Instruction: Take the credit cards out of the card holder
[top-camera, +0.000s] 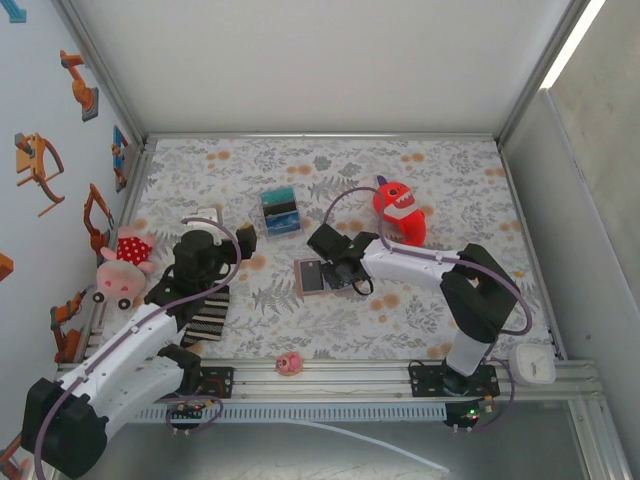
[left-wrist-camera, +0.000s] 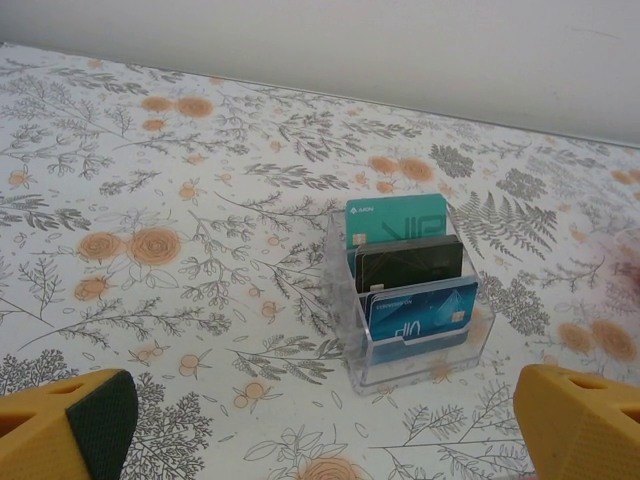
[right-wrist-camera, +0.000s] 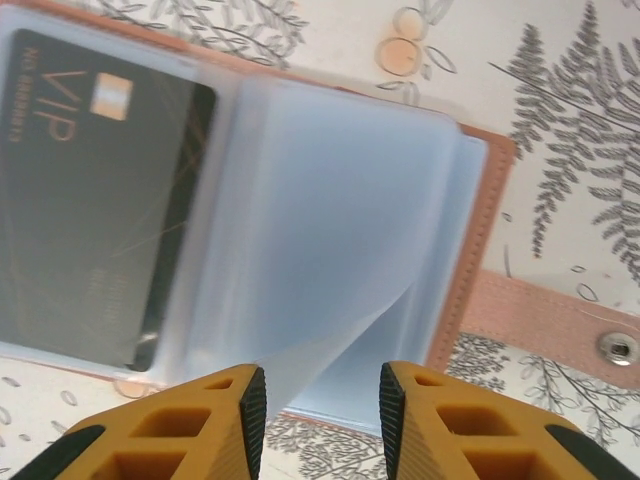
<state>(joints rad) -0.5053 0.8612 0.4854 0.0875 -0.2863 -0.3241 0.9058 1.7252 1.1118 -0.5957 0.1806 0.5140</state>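
Right pincer (right-wrist-camera: 322, 385) narrowly parted, empty; sleeve (right-wrist-camera: 330, 250) curls just ahead. Black card (right-wrist-camera: 95, 220) ahead-left in card holder (right-wrist-camera: 540, 310): pinch card edge, not sleeve.

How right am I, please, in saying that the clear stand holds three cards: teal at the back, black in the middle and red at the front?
Not quite: the front card in the clear stand is blue, not red, as the left wrist view shows. The teal card is at the back and the black card in the middle, as you said.
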